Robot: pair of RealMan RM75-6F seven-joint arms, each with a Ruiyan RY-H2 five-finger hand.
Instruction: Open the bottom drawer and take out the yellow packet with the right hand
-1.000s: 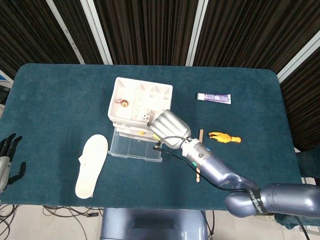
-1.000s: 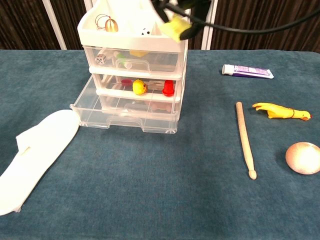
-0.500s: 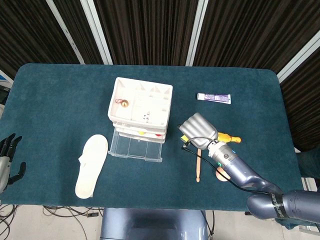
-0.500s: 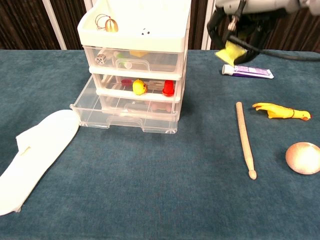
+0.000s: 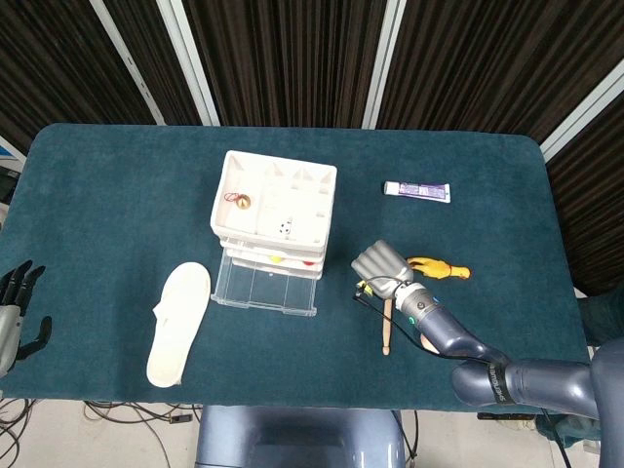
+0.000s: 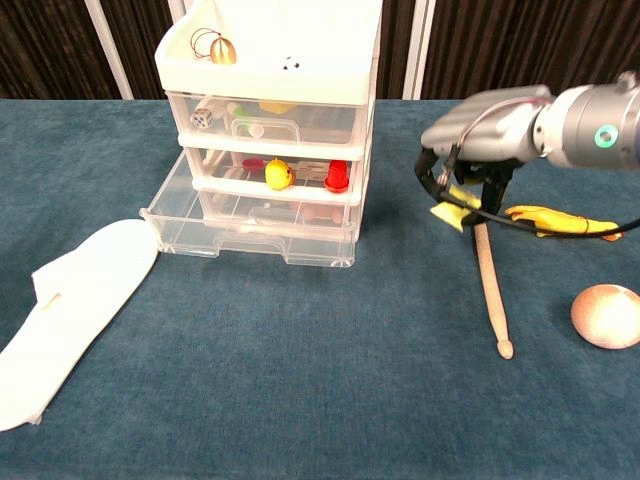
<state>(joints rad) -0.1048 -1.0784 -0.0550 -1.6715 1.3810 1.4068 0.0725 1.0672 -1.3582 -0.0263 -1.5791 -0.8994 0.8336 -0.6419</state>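
Right hand (image 6: 480, 150) pinches yellow packet (image 6: 452, 212) in its fingers, just above the wooden stick (image 6: 490, 285), right of the open bottom drawer (image 6: 250, 228). Lower gently onto bare counter (image 6: 330, 380), clear of stick. Left hand (image 5: 12, 312) idle, fingers spread.

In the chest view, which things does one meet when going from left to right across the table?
White insole → drawer unit with bottom drawer open → right hand holding yellow packet → wooden stick → rubber chicken → round wooden piece.

Bright, even overhead light, soft faint shadows, both views sharp throughout.
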